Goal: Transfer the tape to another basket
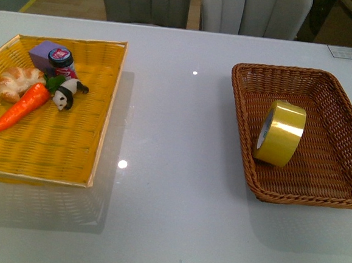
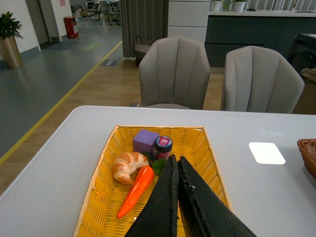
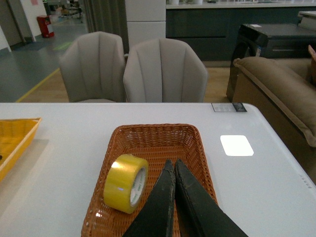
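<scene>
The yellow tape (image 1: 279,132) stands on its edge inside the dark brown wicker basket (image 1: 348,108) at the right of the table. In the right wrist view the tape (image 3: 125,183) sits in the basket (image 3: 153,133), beside and apart from my right gripper (image 3: 171,162), which is shut and empty above the basket. My left gripper (image 2: 175,158) is shut and empty above the shallow yellow tray (image 2: 202,148). Neither arm shows in the front view.
The yellow tray (image 1: 52,152) at the left holds a croissant (image 1: 18,81), a carrot (image 1: 20,108), a purple block (image 1: 45,54), a small jar (image 1: 62,60) and a panda figure (image 1: 68,92). Grey chairs (image 1: 252,9) stand behind the table.
</scene>
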`<action>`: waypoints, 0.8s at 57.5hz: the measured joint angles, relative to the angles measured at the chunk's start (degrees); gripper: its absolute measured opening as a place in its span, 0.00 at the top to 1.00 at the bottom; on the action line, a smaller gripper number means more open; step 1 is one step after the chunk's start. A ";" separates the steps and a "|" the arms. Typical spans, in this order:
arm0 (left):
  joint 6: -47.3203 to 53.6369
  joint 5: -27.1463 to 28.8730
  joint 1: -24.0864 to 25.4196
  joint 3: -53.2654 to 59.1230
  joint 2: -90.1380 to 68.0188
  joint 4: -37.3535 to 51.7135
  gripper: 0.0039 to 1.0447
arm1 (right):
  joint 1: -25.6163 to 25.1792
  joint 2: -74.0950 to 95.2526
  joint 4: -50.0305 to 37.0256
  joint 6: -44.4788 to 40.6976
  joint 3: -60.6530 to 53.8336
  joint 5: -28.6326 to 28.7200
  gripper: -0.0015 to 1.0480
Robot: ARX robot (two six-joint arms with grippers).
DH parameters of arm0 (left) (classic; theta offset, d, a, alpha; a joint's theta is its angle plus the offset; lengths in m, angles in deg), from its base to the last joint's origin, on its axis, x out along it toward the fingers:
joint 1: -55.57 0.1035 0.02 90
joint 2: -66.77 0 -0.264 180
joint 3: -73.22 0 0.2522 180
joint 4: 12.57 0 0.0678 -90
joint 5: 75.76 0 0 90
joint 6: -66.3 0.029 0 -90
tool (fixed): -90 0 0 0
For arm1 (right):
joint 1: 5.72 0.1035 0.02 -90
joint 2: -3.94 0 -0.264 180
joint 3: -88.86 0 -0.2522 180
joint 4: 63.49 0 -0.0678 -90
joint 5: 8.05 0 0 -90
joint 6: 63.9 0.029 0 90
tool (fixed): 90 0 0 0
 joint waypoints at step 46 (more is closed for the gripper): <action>0.04 0.04 0.02 0.00 20.79 -21.40 0.99 | 0.00 -0.11 0.02 0.00 0.00 0.00 0.98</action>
